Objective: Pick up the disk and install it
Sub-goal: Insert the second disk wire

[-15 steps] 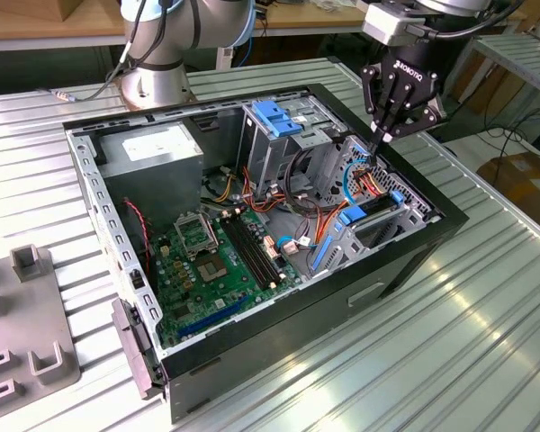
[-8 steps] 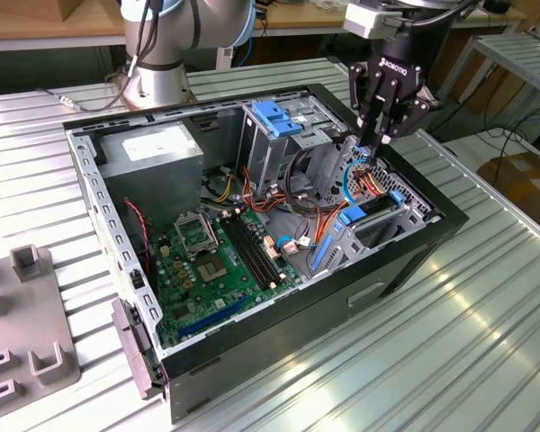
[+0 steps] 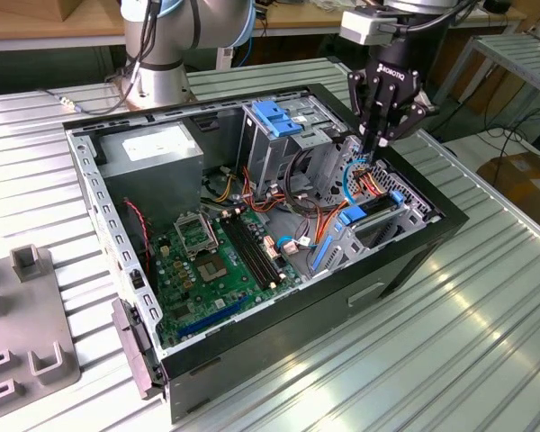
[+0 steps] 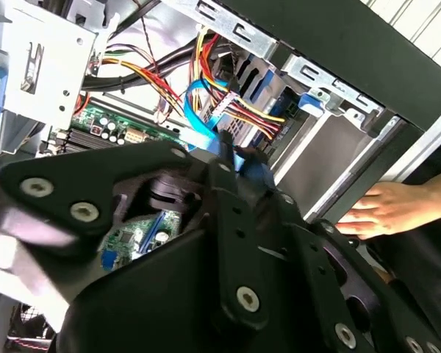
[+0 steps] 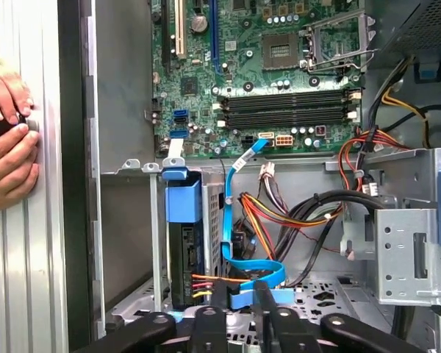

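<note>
Computer case point(image 3: 414, 247): black outer shell, matt; inner frame bare grey sheet metal, dull sheen. Drive cage point(image 5: 408, 235): perforated galvanised-looking metal, smooth. Latch point(image 3: 274, 117) on it: blue plastic, slightly glossy. Motherboard point(image 3: 220, 261): green board, satin. Table point(image 3: 486, 342): ribbed aluminium, bright and reflective. Gripper point(image 3: 379, 144): black, matt, with shiny screw heads in the second wrist view. Disk point(image 5: 184, 254): black face, blue plastic rail. Flat cable point(image 5: 253, 283): smooth blue plastic.

I cannot see the end effector point(image 3: 381, 135) fingertips behind cables; the disk point(image 5: 185, 254) sits largely hidden in its bay.
</note>
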`<state>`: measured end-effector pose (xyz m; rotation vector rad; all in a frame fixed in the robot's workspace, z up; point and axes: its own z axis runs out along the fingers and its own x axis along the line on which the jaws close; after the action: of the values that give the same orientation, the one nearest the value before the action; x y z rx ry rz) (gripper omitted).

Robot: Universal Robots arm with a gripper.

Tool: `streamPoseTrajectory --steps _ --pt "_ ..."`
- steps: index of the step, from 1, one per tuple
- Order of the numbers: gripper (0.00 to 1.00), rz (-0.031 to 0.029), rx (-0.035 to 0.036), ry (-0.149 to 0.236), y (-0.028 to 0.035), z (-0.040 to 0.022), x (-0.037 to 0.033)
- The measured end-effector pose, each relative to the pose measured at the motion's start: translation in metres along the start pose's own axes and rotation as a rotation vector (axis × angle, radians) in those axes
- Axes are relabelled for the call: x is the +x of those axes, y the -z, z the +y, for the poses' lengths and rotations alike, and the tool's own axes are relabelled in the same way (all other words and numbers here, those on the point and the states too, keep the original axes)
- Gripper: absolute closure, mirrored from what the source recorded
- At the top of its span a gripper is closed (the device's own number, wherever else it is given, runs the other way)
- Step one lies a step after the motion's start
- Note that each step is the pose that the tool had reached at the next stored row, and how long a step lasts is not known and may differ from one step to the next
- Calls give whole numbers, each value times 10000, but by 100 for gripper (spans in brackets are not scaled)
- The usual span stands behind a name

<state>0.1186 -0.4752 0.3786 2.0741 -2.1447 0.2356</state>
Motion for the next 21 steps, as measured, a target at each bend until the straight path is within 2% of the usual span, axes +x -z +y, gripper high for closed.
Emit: streamPoseTrajectory --steps 1,2,4,12,13,14,18,21 --pt "78 9 7 -2 -7 0 -2" --pt "78 15 11 -3 -8 0 -2" --pt "89 16 12 -2 -9 0 -2" --pt "89 12 12 -3 -18 0 -4" --pt "89 20 14 -3 -23 0 -5" --pt "82 39 17 -3 -30 0 -7" --pt "82 91 31 -6 -63 1 -16" --pt "84 101 33 -7 -86 1 -22"
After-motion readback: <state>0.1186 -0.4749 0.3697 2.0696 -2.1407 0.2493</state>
